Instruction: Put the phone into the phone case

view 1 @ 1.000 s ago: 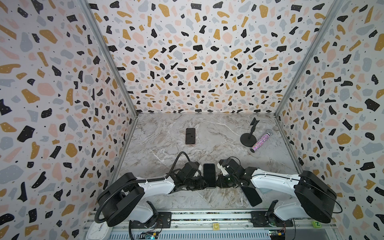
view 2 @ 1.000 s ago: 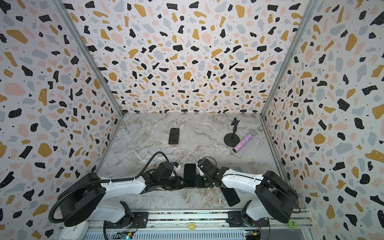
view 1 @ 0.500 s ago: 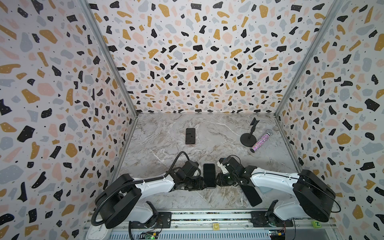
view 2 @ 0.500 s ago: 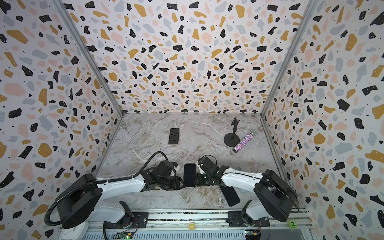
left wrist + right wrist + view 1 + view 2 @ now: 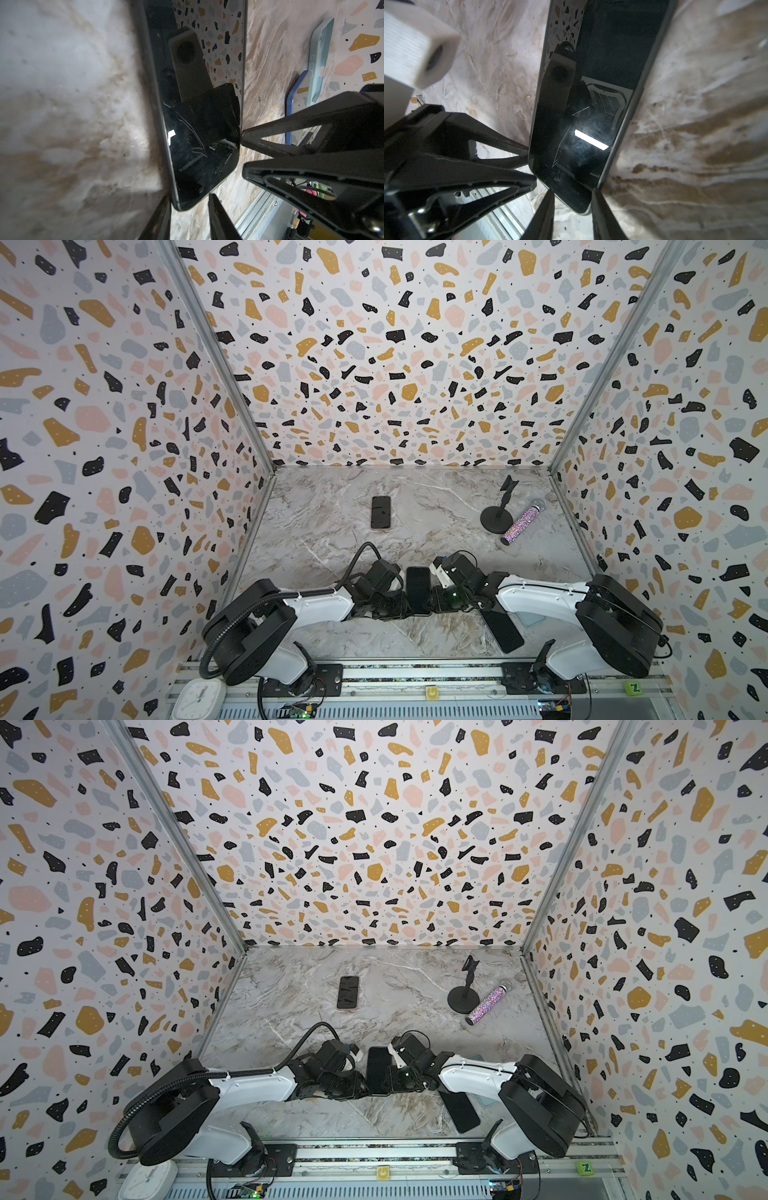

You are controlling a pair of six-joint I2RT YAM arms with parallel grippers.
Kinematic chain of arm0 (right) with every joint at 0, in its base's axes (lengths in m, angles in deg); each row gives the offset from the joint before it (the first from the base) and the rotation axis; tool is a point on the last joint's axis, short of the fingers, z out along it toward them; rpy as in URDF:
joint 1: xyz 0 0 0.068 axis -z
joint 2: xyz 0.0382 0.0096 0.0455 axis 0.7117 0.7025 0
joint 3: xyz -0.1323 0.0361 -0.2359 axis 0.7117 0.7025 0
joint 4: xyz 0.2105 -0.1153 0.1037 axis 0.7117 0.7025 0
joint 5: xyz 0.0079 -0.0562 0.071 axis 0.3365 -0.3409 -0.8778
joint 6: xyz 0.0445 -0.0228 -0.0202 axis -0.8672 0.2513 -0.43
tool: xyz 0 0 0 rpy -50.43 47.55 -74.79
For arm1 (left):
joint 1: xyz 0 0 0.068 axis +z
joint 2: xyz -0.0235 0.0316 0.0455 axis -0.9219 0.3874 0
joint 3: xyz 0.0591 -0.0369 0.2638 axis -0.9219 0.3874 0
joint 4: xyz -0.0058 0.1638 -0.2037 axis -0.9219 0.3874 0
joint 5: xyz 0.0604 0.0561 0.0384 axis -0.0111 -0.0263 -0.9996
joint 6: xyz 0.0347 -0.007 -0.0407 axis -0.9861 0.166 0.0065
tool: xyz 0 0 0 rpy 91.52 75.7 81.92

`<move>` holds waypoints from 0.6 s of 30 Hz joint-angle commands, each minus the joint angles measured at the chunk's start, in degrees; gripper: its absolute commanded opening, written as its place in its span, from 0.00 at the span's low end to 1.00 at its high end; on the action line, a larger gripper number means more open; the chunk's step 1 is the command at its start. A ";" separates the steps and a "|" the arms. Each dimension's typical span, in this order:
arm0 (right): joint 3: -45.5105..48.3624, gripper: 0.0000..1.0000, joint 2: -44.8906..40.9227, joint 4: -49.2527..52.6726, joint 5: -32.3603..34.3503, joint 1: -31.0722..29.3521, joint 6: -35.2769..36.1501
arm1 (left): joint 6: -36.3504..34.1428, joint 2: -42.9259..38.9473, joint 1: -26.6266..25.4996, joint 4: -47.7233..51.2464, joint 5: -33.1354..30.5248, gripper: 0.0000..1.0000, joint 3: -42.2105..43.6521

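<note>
If squeezed unevenly, phone (image 5: 418, 591): may skid or tilt on the table (image 5: 332, 531).
Left pincer (image 5: 189, 202): jaws straddle its near end; clamping unclear.
Right pincer (image 5: 573, 191): same; pincers may collide.

**Terrazzo Walls, Marble Floor**

Across the upper frame in a top view, the walls (image 5: 386, 344) are white, chipped with black, ochre, pink and grey. The tabletop (image 5: 332, 539) below is grey-beige veined marble. Low centre lies a glossy black phone (image 5: 418, 591). At right are a pink-silver glitter tube (image 5: 523, 523) and a black stand (image 5: 494, 519). The left wrist view shows a pale blue case (image 5: 320, 62).
</note>
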 commanded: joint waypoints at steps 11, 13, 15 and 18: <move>0.61 0.37 -5.28 4.92 3.50 -0.56 1.07 | -3.17 1.61 -0.46 3.07 -2.22 0.37 0.21; 0.93 0.39 -4.64 4.28 3.38 -0.64 1.04 | -5.15 2.03 -0.45 6.73 -4.91 0.40 -1.18; 1.29 0.40 -3.96 4.01 2.82 -0.78 0.91 | -6.55 2.18 -0.46 10.07 -6.90 0.42 -2.39; 2.00 0.40 -3.60 3.08 2.80 -1.35 0.49 | -7.10 1.58 -0.46 12.00 -8.84 0.42 -2.89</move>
